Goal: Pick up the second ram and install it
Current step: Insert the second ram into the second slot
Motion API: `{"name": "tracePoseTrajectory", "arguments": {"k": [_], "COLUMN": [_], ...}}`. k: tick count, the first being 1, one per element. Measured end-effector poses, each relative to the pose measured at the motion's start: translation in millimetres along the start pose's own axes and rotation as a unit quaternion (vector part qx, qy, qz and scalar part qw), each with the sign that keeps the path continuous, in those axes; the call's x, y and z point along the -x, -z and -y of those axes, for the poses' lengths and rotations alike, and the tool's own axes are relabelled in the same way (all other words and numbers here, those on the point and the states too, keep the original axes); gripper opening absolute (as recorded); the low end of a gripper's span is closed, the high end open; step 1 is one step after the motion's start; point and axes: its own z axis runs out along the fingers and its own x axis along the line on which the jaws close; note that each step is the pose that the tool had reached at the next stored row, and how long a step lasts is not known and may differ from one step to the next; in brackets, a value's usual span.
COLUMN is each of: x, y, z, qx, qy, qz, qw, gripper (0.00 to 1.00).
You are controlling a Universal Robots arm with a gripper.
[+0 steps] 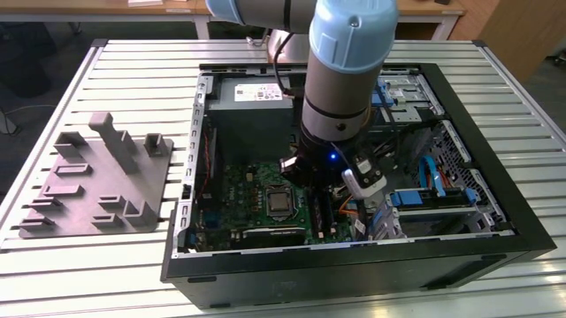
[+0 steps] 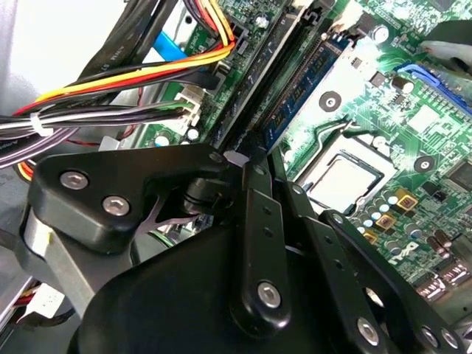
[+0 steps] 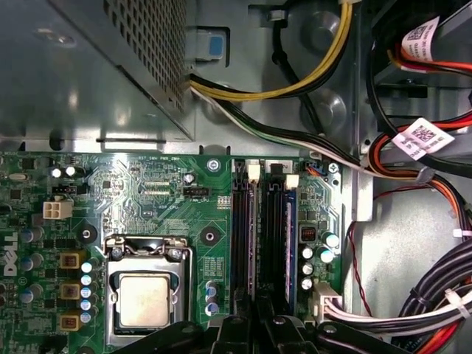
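arm's down inside the open pc case [image 1: 495, 199] with the gripper [image 2: 254, 177] right over the slots, and the second ram [image 2: 306, 85] sits along its motherboard [image 3: 147, 184] slot, jaws look nearly closed, likely pressing it home.

One case [image 1: 521, 218] is holding one motherboard [image 3: 162, 199], one processor [image 3: 144, 299] and four memory slots [image 3: 243, 228], beside one grey fixture [image 1: 97, 185].

A slatted metal workbench [image 1: 115, 265]; behind it what looks like wooden desks [image 1: 97, 8] over dark floor.
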Motion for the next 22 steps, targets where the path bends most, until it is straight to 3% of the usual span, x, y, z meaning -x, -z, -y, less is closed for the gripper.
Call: {"name": "tracePoseTrajectory", "arguments": {"k": [16, 17, 19, 22], "x": [0.1, -0.1, 0.0, 0.1], "y": [-4.9, -3.8, -1.2, 11.4], "z": [-0.4, 0.0, 0.0, -0.2], "qx": [0.0015, 0.0001, 0.0002, 0.0002], "qy": [0.0, 0.0, 0.0, 0.0], "qz": [0.0005, 0.0, 0.0001, 0.0001], "qw": [1.0, 1.0, 1.0, 1.0], "gripper": [0.15, 0.21, 0.21, 0.21]}}
